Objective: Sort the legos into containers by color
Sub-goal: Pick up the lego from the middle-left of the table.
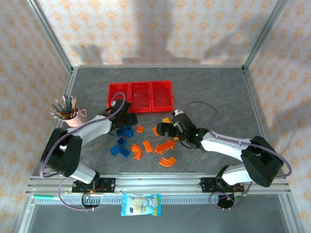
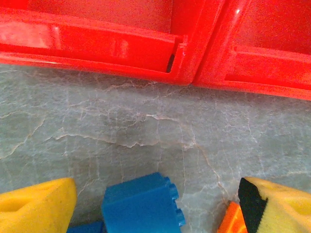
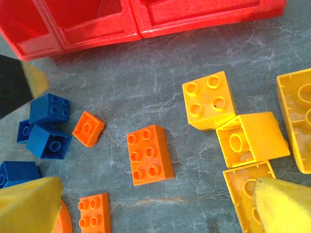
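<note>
The red tray [image 1: 141,96] with three compartments lies at the back; its front wall [image 2: 97,43] is close ahead of my left gripper. My left gripper [image 1: 127,120] [image 2: 155,208] is open and low over the table, with a blue brick [image 2: 141,206] between its yellow fingers [image 2: 36,206], untouched as far as I can see. More blue bricks [image 1: 120,145] [image 3: 48,128] lie nearby. My right gripper [image 1: 166,129] [image 3: 155,208] is open above an orange six-stud brick [image 3: 149,154]. Yellow bricks [image 3: 209,101] cluster to its right. Orange arcs [image 1: 167,161] and small orange bricks [image 3: 88,128] lie in front.
A pink cup of pens [image 1: 68,112] stands at the left. A snack packet [image 1: 141,204] lies on the front rail. Metal frame posts and patterned walls enclose the grey table [image 1: 218,92], which is bare at the right and back.
</note>
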Robot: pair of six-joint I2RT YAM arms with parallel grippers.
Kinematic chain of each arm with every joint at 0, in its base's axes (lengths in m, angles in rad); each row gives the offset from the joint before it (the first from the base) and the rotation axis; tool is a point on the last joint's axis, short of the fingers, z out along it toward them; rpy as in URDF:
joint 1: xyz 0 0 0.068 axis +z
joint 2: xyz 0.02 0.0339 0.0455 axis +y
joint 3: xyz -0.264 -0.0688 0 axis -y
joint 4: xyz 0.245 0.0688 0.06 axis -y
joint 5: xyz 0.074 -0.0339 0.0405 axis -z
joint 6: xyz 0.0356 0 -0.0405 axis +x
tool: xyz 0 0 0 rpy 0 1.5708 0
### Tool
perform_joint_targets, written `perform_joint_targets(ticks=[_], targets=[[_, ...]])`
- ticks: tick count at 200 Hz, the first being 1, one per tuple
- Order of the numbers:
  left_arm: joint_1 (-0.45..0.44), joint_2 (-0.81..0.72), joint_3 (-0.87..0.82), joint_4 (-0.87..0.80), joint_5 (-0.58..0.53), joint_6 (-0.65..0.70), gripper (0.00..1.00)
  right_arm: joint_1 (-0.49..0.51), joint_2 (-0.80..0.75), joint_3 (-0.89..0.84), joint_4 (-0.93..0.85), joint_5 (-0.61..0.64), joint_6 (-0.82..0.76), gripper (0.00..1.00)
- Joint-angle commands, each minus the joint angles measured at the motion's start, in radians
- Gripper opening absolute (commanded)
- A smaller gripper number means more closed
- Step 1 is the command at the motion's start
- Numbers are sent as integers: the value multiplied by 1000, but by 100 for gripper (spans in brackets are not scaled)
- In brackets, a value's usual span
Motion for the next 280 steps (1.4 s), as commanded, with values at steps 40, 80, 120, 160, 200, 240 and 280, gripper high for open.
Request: perform_joint_targets(ticks=[40,80,120,160,200,240,280], targets=[[-15,127,73,-24,-24,40,81,3,12,15,20,44,3,100],[-22,159,85,-3,-11,43,72,4,36,24,23,41,0,100],[-45,181,99,0,-13,55,64,4,47,25,25,44,5,100],[-47,188,102,-7,-37,56,54,3,40,27,18,44,5,100],[-47,164,94,-1,-26,61,45,4,30,34,7,49,4,100],[-47,110,86,-9,-14,61,37,4,9,66,-26,47,-6,100],[-46,-11,79,-31,-39,42,36,4,-11,108,-44,32,-17,100]])
